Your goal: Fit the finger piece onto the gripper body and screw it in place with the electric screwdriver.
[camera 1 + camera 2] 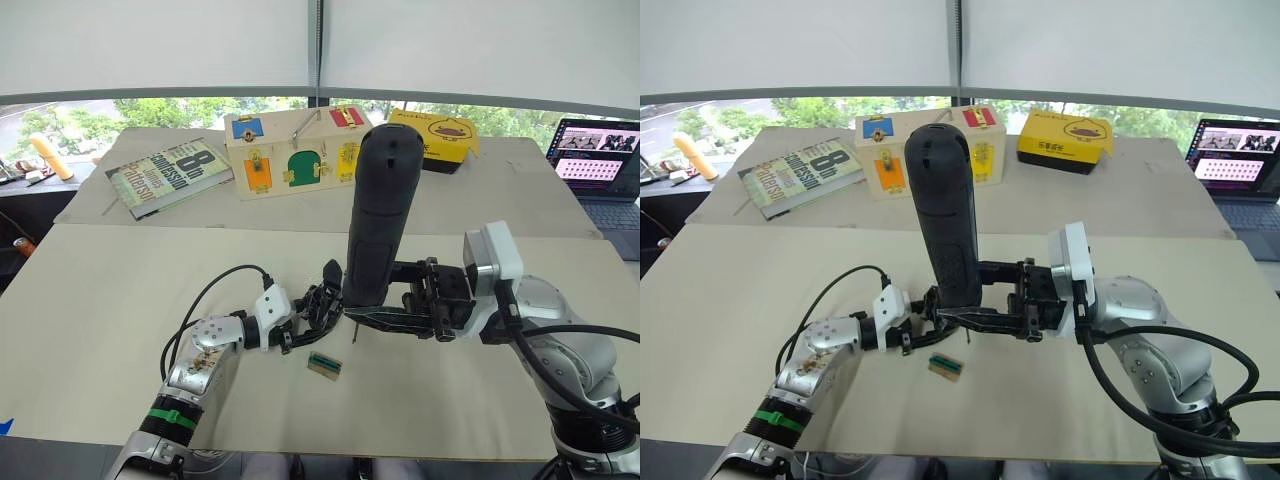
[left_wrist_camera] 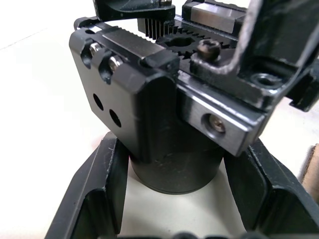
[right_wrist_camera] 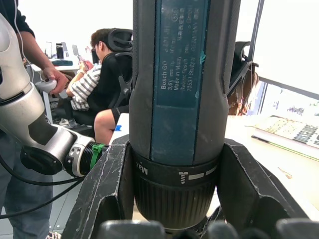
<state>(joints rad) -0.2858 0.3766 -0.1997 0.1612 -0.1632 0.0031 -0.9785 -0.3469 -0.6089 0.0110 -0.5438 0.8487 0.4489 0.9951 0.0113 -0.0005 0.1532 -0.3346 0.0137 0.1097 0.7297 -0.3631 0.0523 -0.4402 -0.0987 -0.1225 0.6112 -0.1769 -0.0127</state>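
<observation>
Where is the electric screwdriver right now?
The electric screwdriver stands upright at the table's centre, clamped in the right gripper, its lower end just above the gripper body that the left gripper holds.

Head views: the beige table is seen from above, facing forward, shared by both.
Wrist views: taken close along each gripper's fingers.

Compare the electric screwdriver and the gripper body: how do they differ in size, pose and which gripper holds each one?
The electric screwdriver is far larger than the gripper body. The screwdriver stands nearly upright, rounded end up, while the gripper body sits low on the table beside its lower end. The right gripper clamps the screwdriver's barrel; the left gripper has its jaws around the gripper body's round base. Both are dark and held.
</observation>
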